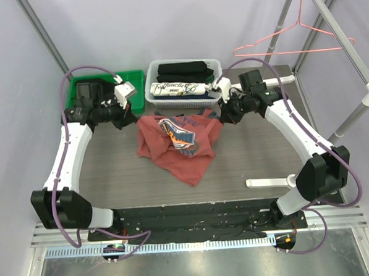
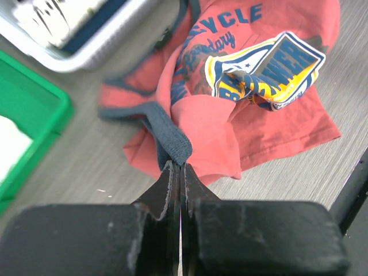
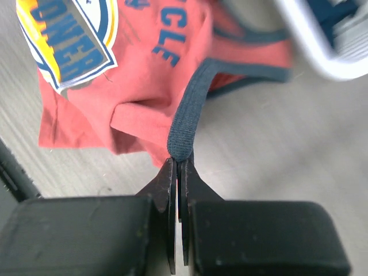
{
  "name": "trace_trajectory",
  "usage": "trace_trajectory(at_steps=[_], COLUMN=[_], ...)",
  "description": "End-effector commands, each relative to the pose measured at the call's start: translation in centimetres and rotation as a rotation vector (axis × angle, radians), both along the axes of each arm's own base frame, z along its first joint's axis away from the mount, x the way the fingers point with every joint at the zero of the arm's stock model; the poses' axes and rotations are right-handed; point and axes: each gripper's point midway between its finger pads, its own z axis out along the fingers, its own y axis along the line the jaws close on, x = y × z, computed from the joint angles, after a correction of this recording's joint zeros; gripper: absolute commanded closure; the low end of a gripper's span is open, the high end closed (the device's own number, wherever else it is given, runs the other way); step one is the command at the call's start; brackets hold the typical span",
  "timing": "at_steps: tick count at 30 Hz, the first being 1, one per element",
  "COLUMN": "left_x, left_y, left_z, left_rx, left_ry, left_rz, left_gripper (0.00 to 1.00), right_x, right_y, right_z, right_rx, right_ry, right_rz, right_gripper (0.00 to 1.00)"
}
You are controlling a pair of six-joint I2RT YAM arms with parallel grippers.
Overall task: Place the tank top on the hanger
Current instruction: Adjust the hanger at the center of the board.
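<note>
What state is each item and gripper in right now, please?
tank top: held up by both grippers, not on the hanger.
hanger: hooked on the rail, bare.
left gripper: shut on the tank top's navy trim.
right gripper: shut on the navy trim too.
basket: holding folded clothes.

Rust-red tank top [image 1: 179,147] held up before the white basket [image 1: 183,103]; pink wire hanger [image 1: 299,22] apart.
The shirt is held up by both grippers just in front of the basket, chest graphic up, navy-trimmed straps toward the basket. The bare hanger hangs by its hook beyond the basket's right.
</note>
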Motion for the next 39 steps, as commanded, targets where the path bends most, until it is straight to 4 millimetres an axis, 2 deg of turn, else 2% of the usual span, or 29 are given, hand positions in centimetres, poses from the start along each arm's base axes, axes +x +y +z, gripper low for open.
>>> trace_trajectory(at_steps=[1, 3, 4, 6, 7, 9, 10, 12, 13, 14, 15, 16, 17, 19, 20, 22, 23, 24, 26, 27, 29, 30, 31, 32, 34, 39], left_x=[-1.6, -2.0, -2.1, -2.6, -2.7, -3.0, -3.3, -3.2, -3.3, -3.9, -4.2, -4.7, -5.7, -7.4, -8.5, -9.9, -9.8, -9.5, -7.5, -6.2, -3.7, -2.6, -1.5, -0.8, 0.4, 3.6], left_y=[0.1, 0.2, 0.1, 0.2, 0.3, 0.5, 0.5, 0.9, 1.0, 1.1, 1.0, 0.9, 0.8, 0.3, 0.2, 0.0, 0.2, 0.5, 2.2, 2.8, 4.6, 5.1, 5.6, 6.1, 6.4, 7.7], left_z=[5.1, 6.9, 8.6, 10.9, 12.3, 14.7, 17.1, 18.6, 19.7, 21.8, 22.3, 23.2, 25.1, 25.7, 27.0, 26.9, 27.1, 27.0, 27.3, 26.2, 25.9, 24.9, 24.9, 24.4, 23.7, 25.1], left_rx=[-0.006, -0.008, -0.011, -0.017, -0.021, -0.022, -0.023, -0.010, -0.007, -0.007, -0.008, -0.008, -0.014, -0.021, -0.023, -0.015, -0.007, 0.005, 0.053, 0.077, 0.133, 0.155, 0.166, 0.180, 0.175, 0.136], left_ry=[-0.092, -0.133, -0.175, -0.241, -0.279, -0.352, -0.409, -0.436, -0.466, -0.521, -0.520, -0.540, -0.585, -0.584, -0.624, -0.611, -0.618, -0.615, -0.645, -0.625, -0.647, -0.628, -0.645, -0.640, -0.624, -0.665], left_rz=[0.013, 0.017, 0.018, 0.028, 0.033, 0.047, 0.051, 0.071, 0.073, 0.074, 0.065, 0.054, 0.048, 0.000, -0.016, -0.044, -0.031, -0.015, 0.096, 0.133, 0.232, 0.262, 0.283, 0.309, 0.333, 0.468], left_gripper=[1.00, 1.00, 1.00, 1.00, 1.00, 1.00, 1.00, 1.00, 1.00, 1.00, 1.00, 1.00, 1.00, 1.00, 1.00, 1.00, 1.00, 1.00, 1.00, 1.00, 1.00, 1.00, 1.00, 1.00, 1.00, 1.00], right_x=[-0.3, -1.2, -1.2, -1.9, -1.9, -2.4, -2.6, -3.0, -3.4, -3.7, -4.1, -5.0, -5.8, -7.1, -8.1, -8.3, -7.9, -6.6, -4.5, -3.1, -1.4, -0.2, 0.6, 1.4, 3.0, 5.8], right_y=[-0.3, 0.0, 0.2, 0.7, 0.6, 1.0, 0.9, 0.8, 0.6, 0.5, 0.5, 0.2, 0.2, 0.0, -0.2, -0.9, -1.4, -2.5, -3.8, -5.1, -6.0, -6.2, -6.9, -7.2, -7.0, -7.2], right_z=[8.6, 10.9, 13.2, 15.9, 18.1, 20.8, 23.2, 25.3, 27.5, 28.5, 29.4, 31.3, 32.1, 33.7, 34.6, 35.5, 36.3, 36.4, 37.1, 36.7, 37.0, 36.3, 36.1, 36.3, 35.2, 34.7], right_rx=[-0.009, -0.007, 0.000, 0.011, 0.018, 0.041, 0.062, 0.078, 0.099, 0.113, 0.128, 0.154, 0.177, 0.208, 0.224, 0.225, 0.221, 0.184, 0.147, 0.089, 0.052, 0.020, -0.007, -0.010, -0.028, -0.031], right_ry=[-0.210, -0.257, -0.317, -0.389, -0.450, -0.516, -0.571, -0.621, -0.671, -0.690, -0.706, -0.749, -0.766, -0.804, -0.828, -0.861, -0.893, -0.911, -0.962, -0.973, -1.009, -1.002, -1.005, -1.021, -1.004, -1.015], right_rz=[0.052, 0.074, 0.077, 0.089, 0.078, 0.079, 0.069, 0.057, 0.050, 0.048, 0.049, 0.049, 0.062, 0.080, 0.085, 0.054, 0.019, -0.065, -0.176, -0.258, -0.340, -0.368, -0.417, -0.442, -0.455, -0.544], right_gripper=[0.99, 0.99, 0.99, 0.99, 0.99, 0.99, 0.99, 0.99, 0.99, 0.99, 0.99, 0.99, 0.99, 0.99, 0.99, 0.99, 0.99, 0.99, 0.99, 0.99, 0.99, 0.99, 0.99, 0.99, 0.99, 0.99])
